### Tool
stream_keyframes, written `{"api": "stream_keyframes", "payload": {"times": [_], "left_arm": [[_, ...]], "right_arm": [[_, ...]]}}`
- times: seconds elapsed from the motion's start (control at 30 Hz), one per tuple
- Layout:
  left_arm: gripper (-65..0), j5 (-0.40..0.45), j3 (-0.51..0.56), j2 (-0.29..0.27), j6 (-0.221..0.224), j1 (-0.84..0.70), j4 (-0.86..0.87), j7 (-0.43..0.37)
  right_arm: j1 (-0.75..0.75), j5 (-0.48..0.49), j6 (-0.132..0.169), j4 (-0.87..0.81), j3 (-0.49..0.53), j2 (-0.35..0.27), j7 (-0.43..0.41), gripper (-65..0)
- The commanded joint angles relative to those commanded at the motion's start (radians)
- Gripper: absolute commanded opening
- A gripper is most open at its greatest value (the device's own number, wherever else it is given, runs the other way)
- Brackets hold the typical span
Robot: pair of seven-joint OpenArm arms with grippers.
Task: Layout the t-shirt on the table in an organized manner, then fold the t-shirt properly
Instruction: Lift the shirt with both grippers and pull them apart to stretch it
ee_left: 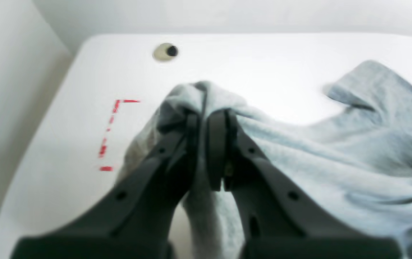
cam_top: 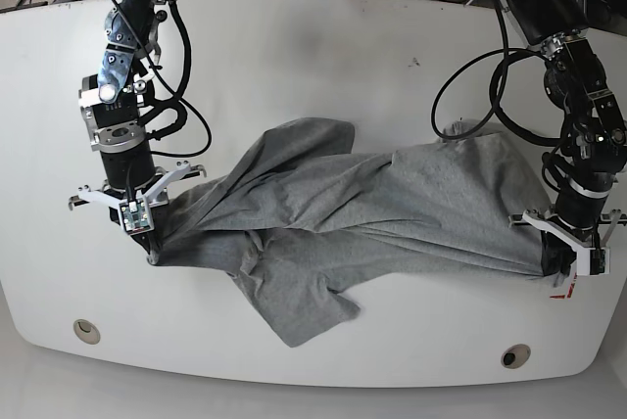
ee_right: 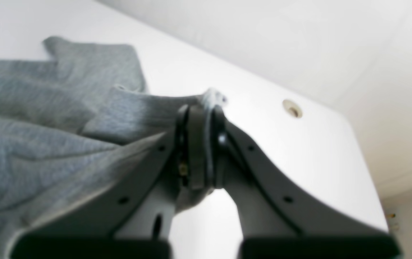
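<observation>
t-shirt (cam_top: 372, 209) spread across desk (cam_top: 313, 57) middle | right gripper (cam_top: 149, 243) at its left end | left gripper (cam_top: 560, 260) at its right end, beside tape mark (cam_top: 561, 292)

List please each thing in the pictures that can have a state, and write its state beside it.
left gripper: shut on the t-shirt's edge.
right gripper: shut on the t-shirt's edge.
t-shirt: stretched between both grippers, wrinkled, partly bunched, not yet flat, unfolded.
table: the t-shirt lies across its middle.
red tape mark: uncovered in the left wrist view, beside the held cloth.
grommet hole: uncovered.
</observation>
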State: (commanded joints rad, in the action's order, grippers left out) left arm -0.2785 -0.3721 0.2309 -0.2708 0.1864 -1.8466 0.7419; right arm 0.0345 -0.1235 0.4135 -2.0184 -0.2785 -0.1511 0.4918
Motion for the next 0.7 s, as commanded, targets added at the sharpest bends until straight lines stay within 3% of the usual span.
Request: {"api": "stream_keyframes", "payload": {"times": [0.13, 0.4, 0.53, 0.7], "left_arm": [[-65.0, 0.000, -0.044, 0.028, 0.000, -0.031, 0.000, 0.000], [-64.9, -0.005, -0.097, 0.086, 0.000, -0.091, -0.031, 0.000], [-64.7, -0.063, -0.123, 0.097, -0.002, -0.080, -0.043, 0.000], [-64.7, -0.087, -0.126, 0.133, -0.002, -0.009, -0.063, 0.049]], "right_arm": [[0.028, 0.002, 0.000, 0.000, 0.000, -0.028, 0.055, -65.0], [0.032, 0.009, 0.002, 0.003, -0.020, -0.072, 0.061, -64.8], [0.064, 0.009, 0.003, 0.000, -0.018, -0.071, 0.060, -64.8], [0.143, 0.002, 0.040, 0.000, -0.018, -0.071, 0.063, -64.8]]}}
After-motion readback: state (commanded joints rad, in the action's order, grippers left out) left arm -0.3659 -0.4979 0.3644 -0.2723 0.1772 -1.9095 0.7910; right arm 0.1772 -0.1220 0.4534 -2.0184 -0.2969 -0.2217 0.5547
